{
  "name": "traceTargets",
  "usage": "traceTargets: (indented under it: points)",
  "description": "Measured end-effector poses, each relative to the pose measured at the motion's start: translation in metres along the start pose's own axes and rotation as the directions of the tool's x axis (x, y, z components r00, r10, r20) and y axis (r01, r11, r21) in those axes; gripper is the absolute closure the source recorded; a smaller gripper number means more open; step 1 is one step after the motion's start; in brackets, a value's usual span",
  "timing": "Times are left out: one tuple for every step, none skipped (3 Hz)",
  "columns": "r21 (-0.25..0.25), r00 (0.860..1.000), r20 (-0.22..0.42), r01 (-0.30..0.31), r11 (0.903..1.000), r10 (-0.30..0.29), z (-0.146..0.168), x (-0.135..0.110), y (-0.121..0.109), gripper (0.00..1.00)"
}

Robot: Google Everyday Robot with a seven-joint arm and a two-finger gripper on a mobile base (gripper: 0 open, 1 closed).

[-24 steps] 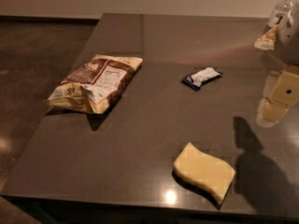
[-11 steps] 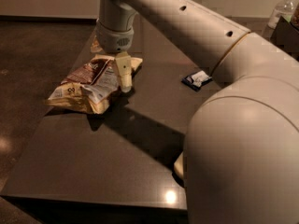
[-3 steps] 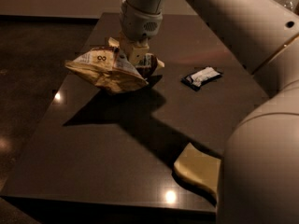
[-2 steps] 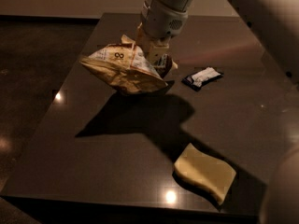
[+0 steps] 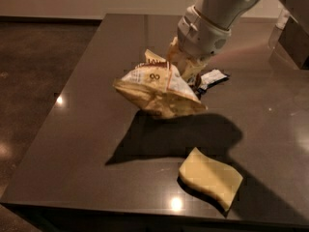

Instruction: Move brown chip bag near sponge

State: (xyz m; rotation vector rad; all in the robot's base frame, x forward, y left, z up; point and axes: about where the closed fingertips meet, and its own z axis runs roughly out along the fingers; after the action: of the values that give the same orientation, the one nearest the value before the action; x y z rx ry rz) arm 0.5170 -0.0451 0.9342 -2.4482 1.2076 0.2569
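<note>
The brown chip bag, crinkled brown and cream-yellow, hangs in the air above the middle of the dark table. My gripper is shut on the bag's upper right part and holds it off the surface. The white arm reaches in from the upper right. The sponge, pale yellow with wavy edges, lies flat near the table's front edge, below and to the right of the bag. The bag's shadow falls on the table between them.
A small dark-blue and white packet lies on the table just right of the gripper, partly hidden behind the bag. A pale object stands at the far right edge. The floor lies to the left of the table.
The gripper has lifted the chip bag from the table's left side and carried it right and forward, closer to the sponge. The sponge and packet have not moved.
</note>
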Motion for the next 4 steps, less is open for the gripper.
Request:
traceTargets:
  points:
    - [0.001, 1.000, 0.004, 0.030, 0.9995, -0.030, 0.003, 0.003, 0.031, 0.84]
    - [0.003, 0.999, 0.002, 0.042, 0.9991, -0.042, 0.005, 0.006, 0.050, 0.62]
    - [0.007, 0.999, 0.000, 0.043, 0.9991, -0.043, 0.005, 0.005, 0.048, 0.38]
    - [0.013, 0.999, -0.002, 0.045, 0.9989, -0.045, 0.005, 0.005, 0.047, 0.15]
